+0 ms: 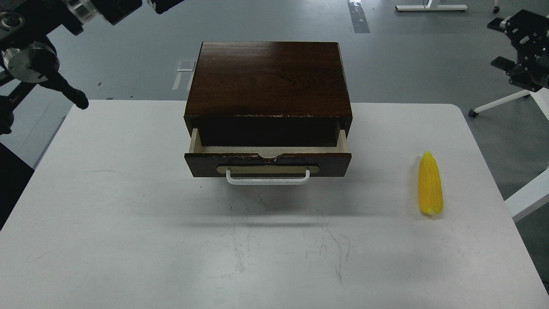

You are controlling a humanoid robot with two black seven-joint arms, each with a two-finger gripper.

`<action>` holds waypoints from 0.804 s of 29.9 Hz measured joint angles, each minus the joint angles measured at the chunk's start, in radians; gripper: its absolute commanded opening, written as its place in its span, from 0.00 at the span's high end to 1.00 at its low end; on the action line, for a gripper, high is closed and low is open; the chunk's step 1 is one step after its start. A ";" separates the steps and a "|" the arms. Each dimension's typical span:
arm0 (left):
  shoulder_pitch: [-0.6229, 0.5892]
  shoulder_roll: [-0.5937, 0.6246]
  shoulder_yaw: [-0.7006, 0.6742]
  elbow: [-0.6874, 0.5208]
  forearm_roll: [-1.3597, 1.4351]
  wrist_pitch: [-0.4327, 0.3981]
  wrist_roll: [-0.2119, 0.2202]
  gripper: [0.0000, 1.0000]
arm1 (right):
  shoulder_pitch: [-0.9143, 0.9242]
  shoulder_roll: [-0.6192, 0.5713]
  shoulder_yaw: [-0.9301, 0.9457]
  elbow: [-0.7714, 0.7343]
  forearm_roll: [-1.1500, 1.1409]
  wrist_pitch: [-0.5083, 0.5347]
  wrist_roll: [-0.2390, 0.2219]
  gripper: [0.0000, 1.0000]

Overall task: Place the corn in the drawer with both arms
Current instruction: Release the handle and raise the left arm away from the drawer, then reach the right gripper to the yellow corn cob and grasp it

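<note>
The corn (pixel 430 184) lies on the white table (pixel 128 223) at the right, pointed end away from me. The drawer (pixel 268 165) of the dark brown box (pixel 268 77) is pulled partly out, showing its pale inner sides and white handle (pixel 268 179); its inside is in shadow. My left arm (pixel 30 60) is raised at the top left, and its gripper is beyond the frame's edge. My right arm's dark end (pixel 521 47) shows at the top right edge, far above the corn; its fingers are open, with a clear gap between them.
The table's right edge runs close to the corn. White stand legs (pixel 502 103) and grey floor lie beyond the table at the right and back.
</note>
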State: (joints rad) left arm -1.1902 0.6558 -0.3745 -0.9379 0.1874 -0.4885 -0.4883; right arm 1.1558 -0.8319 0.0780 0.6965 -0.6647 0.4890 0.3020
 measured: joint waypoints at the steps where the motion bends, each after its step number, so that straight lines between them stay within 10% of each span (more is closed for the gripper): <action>1: 0.009 -0.018 0.000 0.045 -0.072 0.000 0.000 0.02 | -0.002 0.000 -0.035 0.029 -0.054 0.000 -0.004 0.00; 11: 0.092 -0.129 -0.071 0.287 -0.444 0.000 0.047 0.02 | -0.026 0.017 -0.335 0.145 -0.243 -0.182 -0.082 0.00; 24: 0.181 -0.133 -0.182 0.294 -0.449 0.000 0.041 0.02 | -0.117 0.177 -0.361 0.105 -0.245 -0.239 -0.089 0.32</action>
State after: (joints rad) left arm -1.0097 0.5225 -0.5562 -0.6441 -0.2620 -0.4886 -0.4478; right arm 1.0387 -0.6546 -0.2828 0.8012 -0.9093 0.2496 0.2131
